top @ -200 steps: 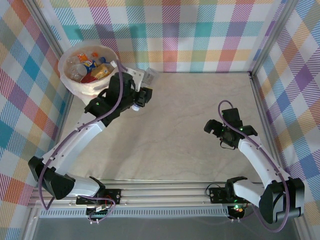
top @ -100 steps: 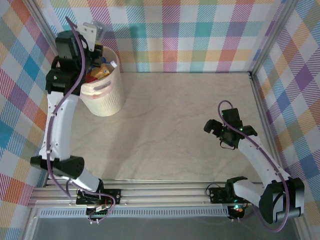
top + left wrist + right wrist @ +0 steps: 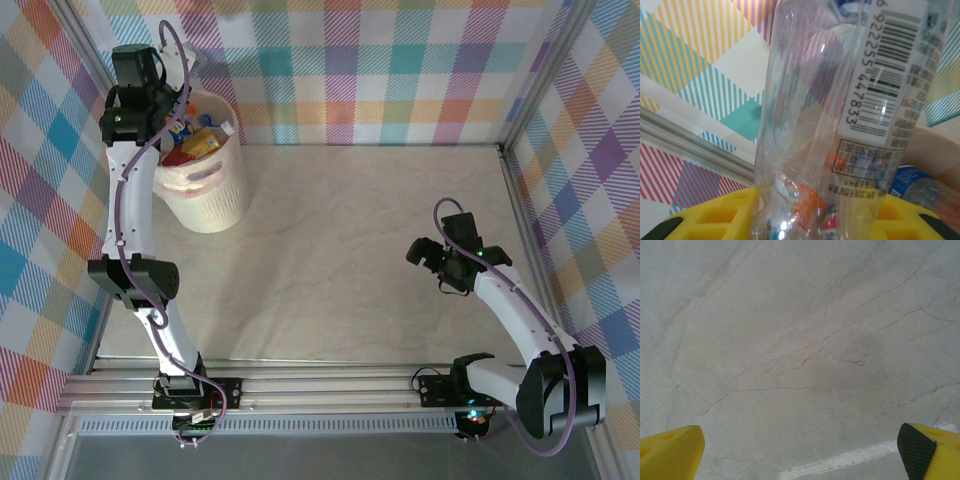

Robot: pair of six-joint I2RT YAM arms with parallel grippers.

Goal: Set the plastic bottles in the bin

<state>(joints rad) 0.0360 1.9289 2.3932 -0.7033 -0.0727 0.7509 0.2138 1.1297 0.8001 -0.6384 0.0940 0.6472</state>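
A clear crushed bottle with a barcode label stands upright between my left gripper's yellow fingers, and the left gripper is shut on it. In the top view that gripper is raised over the back left rim of the bin, a whitish-pink bucket at the table's far left. Several plastic bottles with orange, red and yellow labels lie inside. The bin's rim and a blue-labelled bottle show behind the held one. My right gripper hangs open over bare table, nothing between its fingertips.
Checked fabric walls close in the back and both sides, and the left arm is close to the back left corner. The marble-patterned tabletop lies between the bin and the right arm. A metal rail runs along the near edge.
The left arm swung across and a little higher from beside the bin to above its back rim, carrying the clear bottle. The right arm has not moved.
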